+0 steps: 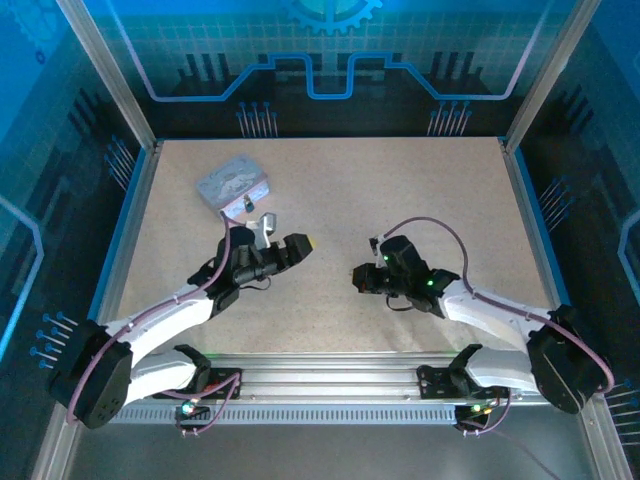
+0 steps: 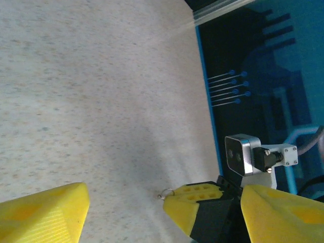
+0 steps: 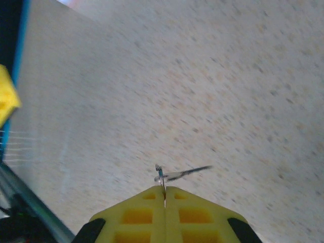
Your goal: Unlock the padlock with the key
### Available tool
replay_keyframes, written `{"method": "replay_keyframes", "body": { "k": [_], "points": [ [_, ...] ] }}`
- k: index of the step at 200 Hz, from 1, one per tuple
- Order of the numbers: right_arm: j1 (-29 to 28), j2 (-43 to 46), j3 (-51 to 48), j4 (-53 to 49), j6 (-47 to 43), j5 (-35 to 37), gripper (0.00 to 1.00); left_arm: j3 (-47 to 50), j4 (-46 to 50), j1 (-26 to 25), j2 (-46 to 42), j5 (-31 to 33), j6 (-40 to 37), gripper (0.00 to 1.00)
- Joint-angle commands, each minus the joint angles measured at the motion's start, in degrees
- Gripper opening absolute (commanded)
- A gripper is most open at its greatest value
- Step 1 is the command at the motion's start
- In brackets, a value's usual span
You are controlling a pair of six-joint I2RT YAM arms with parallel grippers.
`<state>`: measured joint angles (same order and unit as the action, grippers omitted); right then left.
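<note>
Right wrist: right gripper (image 3: 164,192) pinched tight on the key (image 3: 161,177), thin metal poking past the tips. Top external: it sits well right of the tin (image 1: 234,184); left gripper (image 1: 300,247) is between them, fingers spread apart.

Key (image 3: 161,175) largely hidden between pressed-together fingertips of right gripper (image 3: 164,191); protruding end blurred, form indeterminate.
</note>
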<state>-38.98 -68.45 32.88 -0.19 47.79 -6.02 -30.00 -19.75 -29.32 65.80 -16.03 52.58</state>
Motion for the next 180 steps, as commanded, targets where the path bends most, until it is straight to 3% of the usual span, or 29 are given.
{"method": "replay_keyframes", "body": {
  "k": [1,92,180],
  "points": [
    [-0.79,2.71,-0.15,6.91,2.2,-0.83,0.0,-3.46,-2.55,-2.38,1.32,-2.17,-0.02,0.76],
    [-0.95,6.38,0.53,8.29,2.79,-1.37,0.0,-7.18,-11.17,-8.6,9.97,-1.77,4.59,0.69],
    [-1.01,5.01,0.36,15.3,1.55,-1.77,0.0,-3.07,-11.51,-9.19,9.61,5.71,26.18,0.79]
  ]
}}
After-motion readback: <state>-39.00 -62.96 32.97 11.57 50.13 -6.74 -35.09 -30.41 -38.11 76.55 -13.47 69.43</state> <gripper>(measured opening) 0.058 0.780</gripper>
